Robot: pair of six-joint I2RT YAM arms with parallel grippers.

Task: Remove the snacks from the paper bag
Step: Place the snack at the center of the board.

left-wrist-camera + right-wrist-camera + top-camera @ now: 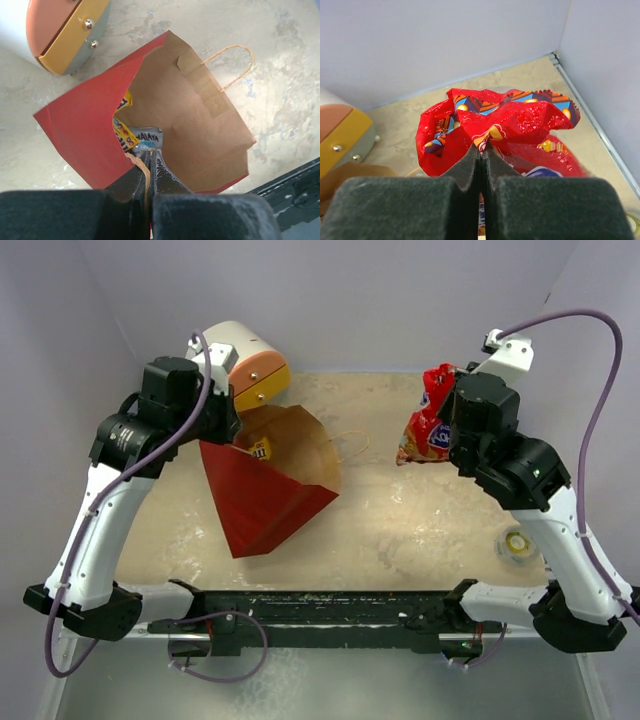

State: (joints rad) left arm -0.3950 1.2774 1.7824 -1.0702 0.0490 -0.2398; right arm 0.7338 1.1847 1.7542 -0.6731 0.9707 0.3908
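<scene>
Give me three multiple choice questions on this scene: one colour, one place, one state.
1. The bag's outside is: A red; B green; C white.
2. Where is the tape roll? A in the bag; B on the table, right side; C on the drawers.
3. The right tool is: A open; B shut on the red packet; C shut on the tape roll.
Answers: A, its outer wall is red; B, it lies near the right arm; B, fingers pinch the packet's top.

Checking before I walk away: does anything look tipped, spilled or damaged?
The paper bag is tipped, held up by the left gripper, mouth open, packets inside. The red snack bag is crumpled where the right gripper pinches it.
</scene>
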